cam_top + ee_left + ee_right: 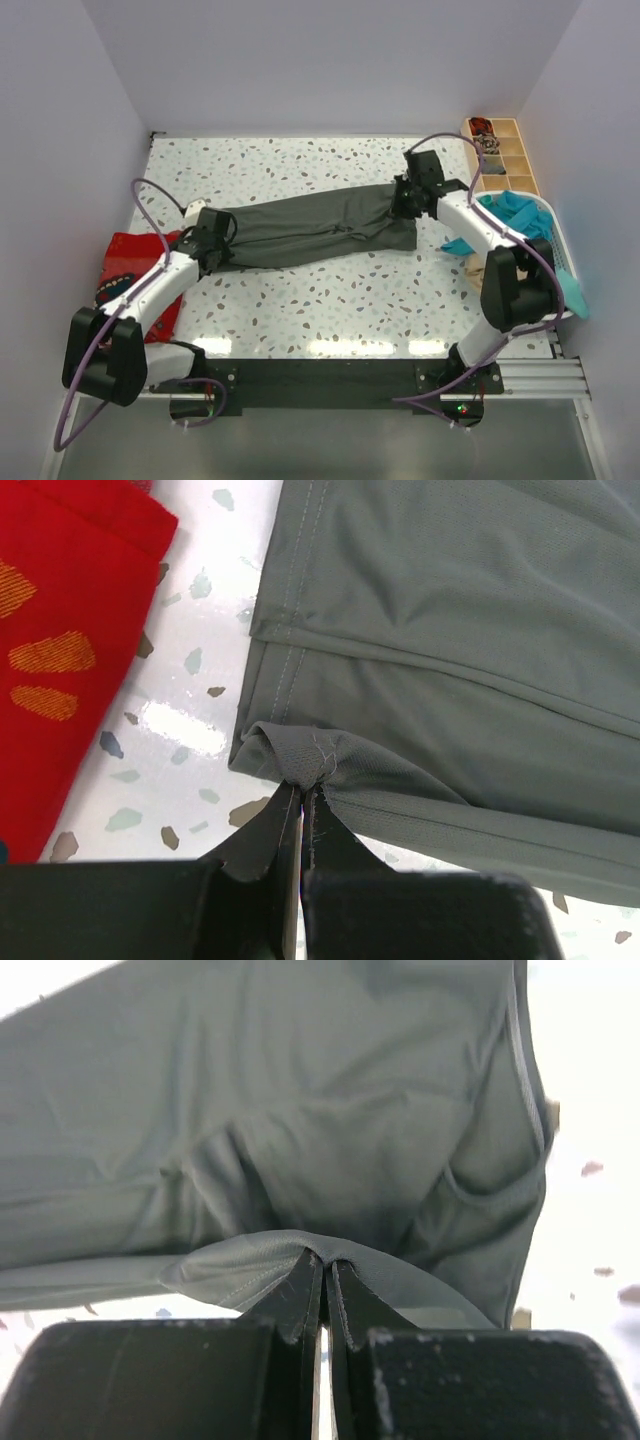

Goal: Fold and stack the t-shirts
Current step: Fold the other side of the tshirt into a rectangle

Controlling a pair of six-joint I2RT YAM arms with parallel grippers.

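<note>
A dark grey-green t-shirt (pixel 315 228) lies stretched across the middle of the speckled table (pixel 340 300), folded lengthwise into a long band. My left gripper (pixel 213 238) is shut on its left end; the left wrist view shows the hem (pixel 305 760) pinched between the fingers. At the band's right end my right gripper (pixel 408 196) is shut on a fold of the cloth (pixel 325 1250). A red t-shirt (pixel 130 270) with a cartoon print lies at the table's left edge, also seen as red cloth (pixel 70 650) beside the grey-green one. Teal cloth (pixel 520 215) hangs from the basket on the right.
A white plastic basket (pixel 562 262) stands at the right edge, behind my right arm. A wooden compartment tray (pixel 500 155) sits at the back right corner. Purple cables loop over both arms. White walls close in the left, back and right sides.
</note>
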